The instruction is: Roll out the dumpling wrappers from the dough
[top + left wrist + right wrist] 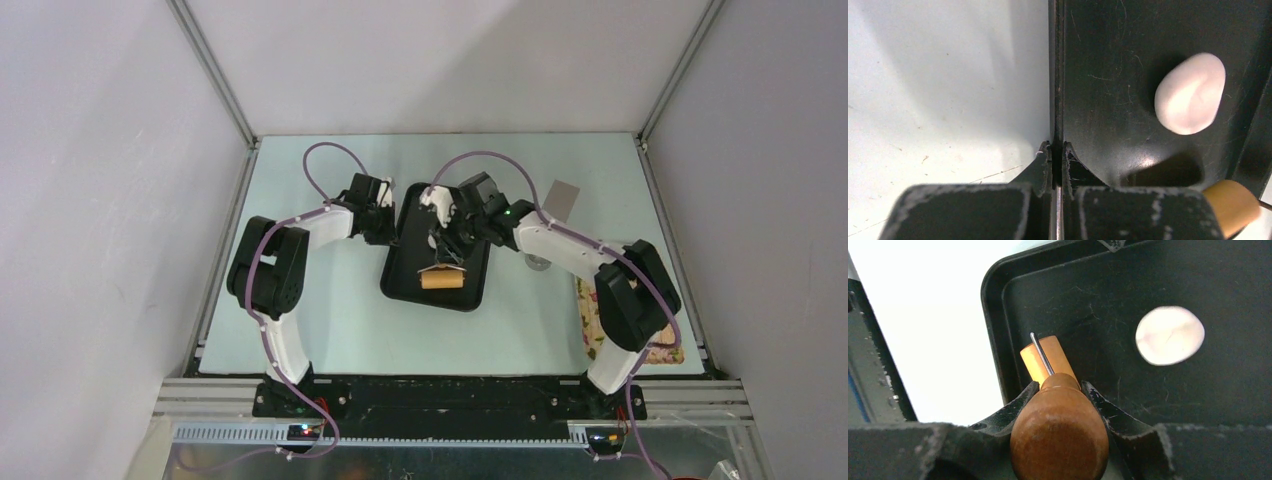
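The dough [1170, 335] is a small white lump, flattened to a rounded oval with a faint crease across its top. It lies on the floor of the black tray [992, 320], apart from the tray walls and touched by nothing.

A small roller [1045, 360] is near it but apart, with bare scratched tray floor between them. It has a pale wooden cylinder on a thin metal rod that runs into a darker, rounded wooden handle. The cylinder sits close to the tray's side wall, near a rounded corner. Whether it rests on the floor or hangs just above it cannot be told.

The right gripper [1060, 386] is partly closed around the handle, one finger on each side and both pressing against the wood. From above, this puts the roller at the near end of the tray, under the right arm.

The left gripper [1055, 147] is pinched tight on the tray's left rim. One finger is outside over the table [948, 100] and the other is inside the tray, with the thin rim standing between them.

The tray lies lengthwise in the middle of the pale table, with the two arms curving in from either side. Bare table stretches to the left of the tray and in front of it. To the right, a grey sheet [563, 200] lies farther back and a patterned cloth [590, 320] lies at the near right edge, both well away from the tray.
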Controlling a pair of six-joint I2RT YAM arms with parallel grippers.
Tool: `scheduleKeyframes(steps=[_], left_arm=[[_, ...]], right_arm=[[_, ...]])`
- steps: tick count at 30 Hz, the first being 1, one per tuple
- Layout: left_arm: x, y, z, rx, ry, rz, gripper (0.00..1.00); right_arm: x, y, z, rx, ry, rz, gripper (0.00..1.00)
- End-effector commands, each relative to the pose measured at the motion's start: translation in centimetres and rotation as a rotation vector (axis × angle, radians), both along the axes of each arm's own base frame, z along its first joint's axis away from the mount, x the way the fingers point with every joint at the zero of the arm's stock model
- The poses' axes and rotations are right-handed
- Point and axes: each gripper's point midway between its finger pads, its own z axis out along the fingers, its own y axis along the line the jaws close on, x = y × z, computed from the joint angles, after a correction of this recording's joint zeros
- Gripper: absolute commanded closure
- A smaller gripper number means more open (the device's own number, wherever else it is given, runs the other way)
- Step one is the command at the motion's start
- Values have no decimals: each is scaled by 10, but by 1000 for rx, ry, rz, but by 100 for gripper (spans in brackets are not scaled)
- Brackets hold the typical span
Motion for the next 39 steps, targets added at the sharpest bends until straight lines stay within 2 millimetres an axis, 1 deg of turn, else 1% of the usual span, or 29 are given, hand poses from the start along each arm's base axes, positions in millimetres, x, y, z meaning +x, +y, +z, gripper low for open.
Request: scheduleKeyframes(steps=[1,2,3,4,6,7,8,9,10,11,12,13,14,15,19,22,25,28,31,34,39], left_arm=[[-51,5,-42,52,201,-47,100],[-52,5,-42,51,202,-47,100],[-51,5,-42,53,200,-46,100],[-51,6,-42,53,201,-46,100],[-51,6,-42,52,201,-46,100],[-51,5,-42,52,201,-48,100],[-51,5,-42,52,200,-46,100],[-51,5,-42,53,200,-46,100],[-51,6,-42,53,201,-46,100],[-51,6,-42,54,200,-46,100],[-52,5,-42,54,200,-48,100],[-52,5,-42,54,200,-47,100],[-52,6,-42,55,201,-47,100],[-51,5,-42,55,199,-48,100],[-52,5,-42,55,200,-48,100],[-52,5,-42,55,200,-48,100],[-52,5,-42,53,201,-49,100],[-52,5,-42,54,200,-49,100],[-52,5,-42,54,201,-49,100],[-52,5,-42,54,201,-50,100],[-51,5,-41,52,197,-49,100]], right_arm=[[11,-3,86,170,-74,-84,100],[26,-7,93,168,-126,-144,100],[33,-9,101,177,-148,-190,100],[49,-15,107,171,-202,-260,100],[68,-20,115,177,-240,-357,100],[75,-19,115,186,-233,-395,100],[82,-21,107,164,-234,-442,100],[86,-20,106,167,-232,-469,100],[91,-21,98,136,-245,-512,100],[94,-19,96,132,-251,-535,100],[99,-21,88,110,-256,-583,100],[103,-22,86,103,-265,-616,100],[107,-21,80,99,-251,-638,100],[110,-24,77,85,-257,-662,100],[115,-21,56,61,-211,-700,100],[112,-17,41,30,-194,-700,100],[113,-20,27,-21,-207,-717,100],[108,-21,15,-61,-191,-716,100],[103,-23,-1,-113,-176,-716,100],[105,-29,-12,-161,-198,-740,100],[119,-41,-16,-228,-287,-757,100]])
